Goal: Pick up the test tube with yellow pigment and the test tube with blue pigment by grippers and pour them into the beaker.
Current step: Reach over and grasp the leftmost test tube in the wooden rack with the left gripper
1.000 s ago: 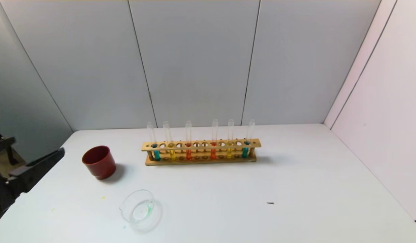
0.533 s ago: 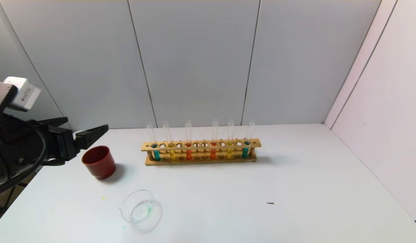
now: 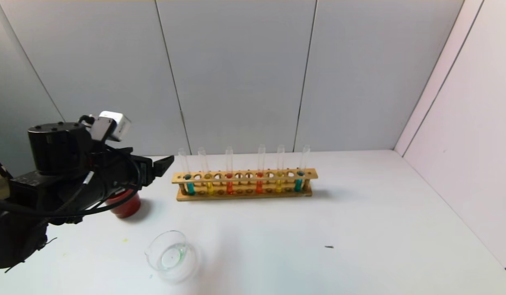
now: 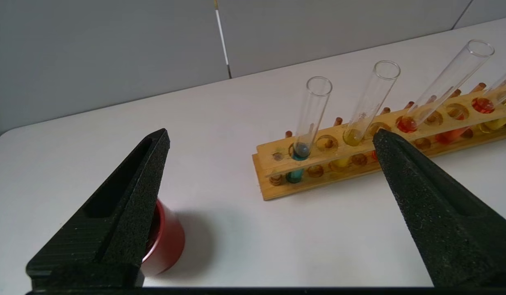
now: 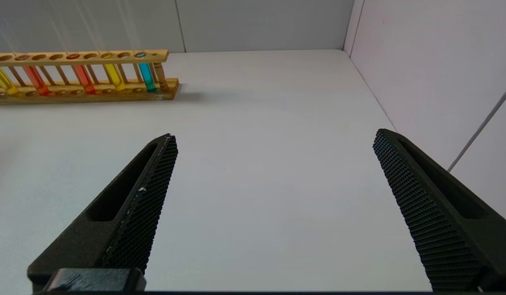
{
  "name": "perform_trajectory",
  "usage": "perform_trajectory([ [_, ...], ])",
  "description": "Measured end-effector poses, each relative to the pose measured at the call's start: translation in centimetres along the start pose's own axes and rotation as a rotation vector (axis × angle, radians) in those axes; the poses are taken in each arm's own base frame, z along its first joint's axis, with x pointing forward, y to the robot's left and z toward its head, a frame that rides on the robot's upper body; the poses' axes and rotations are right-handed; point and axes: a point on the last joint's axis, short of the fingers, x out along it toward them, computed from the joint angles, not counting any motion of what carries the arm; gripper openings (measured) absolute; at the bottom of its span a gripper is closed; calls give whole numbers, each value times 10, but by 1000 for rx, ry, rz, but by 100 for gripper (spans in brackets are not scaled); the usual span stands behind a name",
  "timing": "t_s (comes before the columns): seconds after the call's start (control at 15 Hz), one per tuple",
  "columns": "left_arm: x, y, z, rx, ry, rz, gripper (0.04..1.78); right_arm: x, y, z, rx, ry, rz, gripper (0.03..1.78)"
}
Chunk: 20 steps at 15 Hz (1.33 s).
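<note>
A wooden rack (image 3: 245, 195) holds several upright tubes. The blue test tubes stand at its ends (image 3: 190, 187) (image 3: 298, 184), with the yellow test tubes (image 3: 210, 187) (image 3: 279, 186) just inside them. My left gripper (image 3: 160, 166) is open and empty, above the table just left of the rack. In the left wrist view the left gripper (image 4: 271, 136) faces the nearest blue tube (image 4: 314, 110) and yellow tube (image 4: 370, 102). The beaker (image 3: 171, 256) sits near the front, faintly green inside. My right gripper (image 5: 273, 137) is open and empty over bare table, right of the rack (image 5: 93, 96).
A dark red cup (image 3: 124, 207) stands left of the rack, partly hidden under my left arm, and also shows in the left wrist view (image 4: 167, 241). Two orange-red tubes (image 3: 229, 187) sit mid-rack. Walls close in behind and on the right.
My left arm has come up from the left edge and moved right toward the rack's left end, and now covers part of the red cup. Nothing else has moved.
</note>
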Motion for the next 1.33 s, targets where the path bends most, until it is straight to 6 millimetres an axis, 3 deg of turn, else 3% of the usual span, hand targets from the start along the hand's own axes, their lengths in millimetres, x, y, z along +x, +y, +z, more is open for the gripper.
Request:
perform_trajectory([
  [0.27,29,-17,-22,13,25,-19,174,0,0,0,0,0,0,174],
  [0.6,50,-23,-46,17,59,-29,174,0,0,0,0,0,0,174],
  [1.0,77,-24,-59,19,46,1,174,0,0,0,0,0,0,174],
  [1.33,89,-23,-58,15,26,8,174,0,0,0,0,0,0,174],
])
